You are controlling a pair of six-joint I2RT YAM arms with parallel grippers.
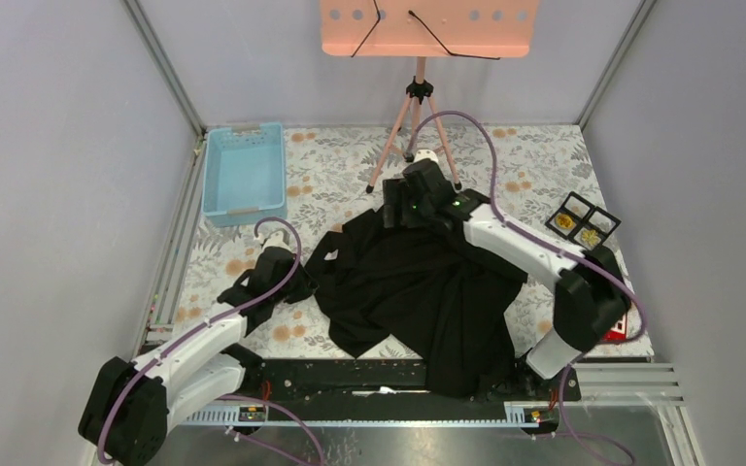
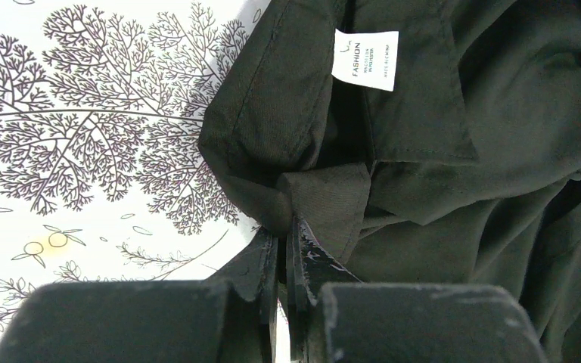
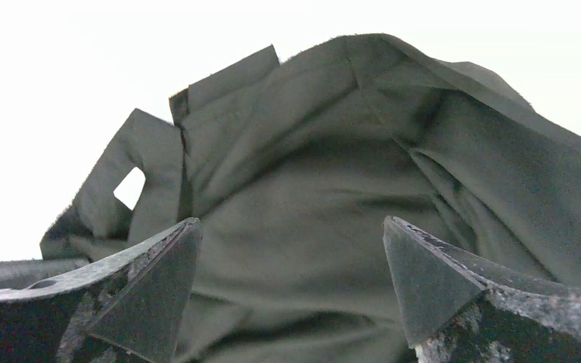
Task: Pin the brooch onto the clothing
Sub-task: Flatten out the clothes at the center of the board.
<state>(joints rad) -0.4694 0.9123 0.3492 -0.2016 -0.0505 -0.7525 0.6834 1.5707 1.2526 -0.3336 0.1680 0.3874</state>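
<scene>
Currently my left gripper pinches an edge fold of the large black collared fabric shirt, heaped on the floral tablecloth. My right gripper gapes wide at its far edge.

You cannot tell what the gold pieces in the black case are: too small. The shirt runs past the left wrist view's right edge.

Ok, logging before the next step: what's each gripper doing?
Left gripper: closed, pinching a fold of the shirt.
Right gripper: jaws open, holding nothing.
</scene>
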